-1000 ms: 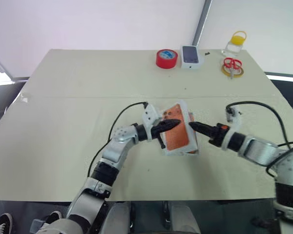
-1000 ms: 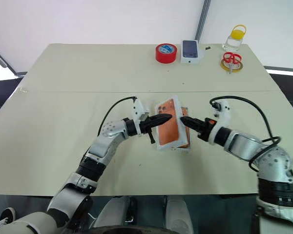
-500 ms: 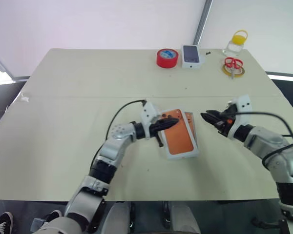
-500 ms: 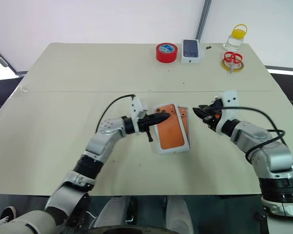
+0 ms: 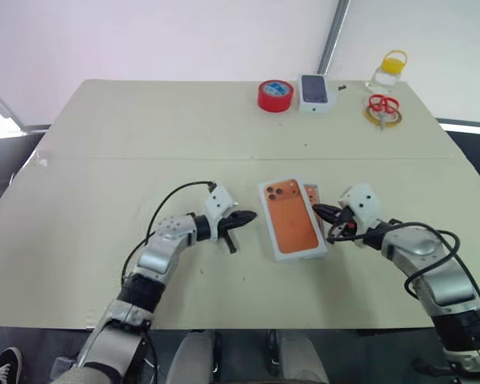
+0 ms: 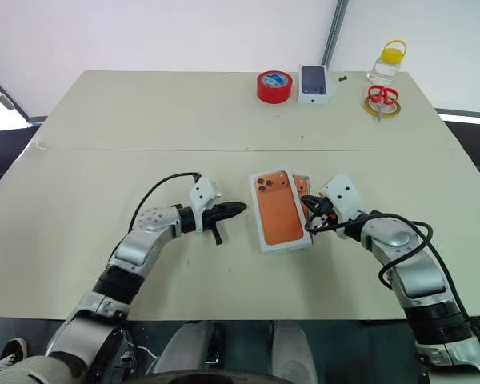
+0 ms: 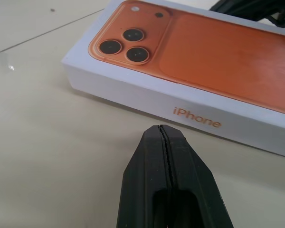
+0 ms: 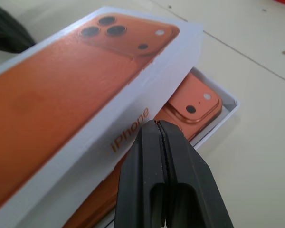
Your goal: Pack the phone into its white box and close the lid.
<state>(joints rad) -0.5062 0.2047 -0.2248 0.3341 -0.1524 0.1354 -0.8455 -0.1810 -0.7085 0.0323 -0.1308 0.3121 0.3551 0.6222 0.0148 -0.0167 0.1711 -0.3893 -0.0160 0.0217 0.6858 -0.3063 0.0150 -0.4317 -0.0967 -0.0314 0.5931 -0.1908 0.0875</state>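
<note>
While the lid sits askew: the step in hand looks like squaring it and pressing it home.
Table [image 5: 104, 128]: bare around the work.
Lid [image 5: 291, 224]: orange-printed top, lying skewed over the white box [image 8: 223, 107], whose right edge pokes out.
Phone [image 8: 192, 102]: in the tray, apparently flat, one corner visible.
Left gripper [image 5: 242, 218]: fingers pressed together, empty, just left of the lid.
Right gripper [image 5: 326, 214]: pinched closed, empty, at the lid's right edge.
Advice: nudge from both sides evenly, then push straight down.
</note>
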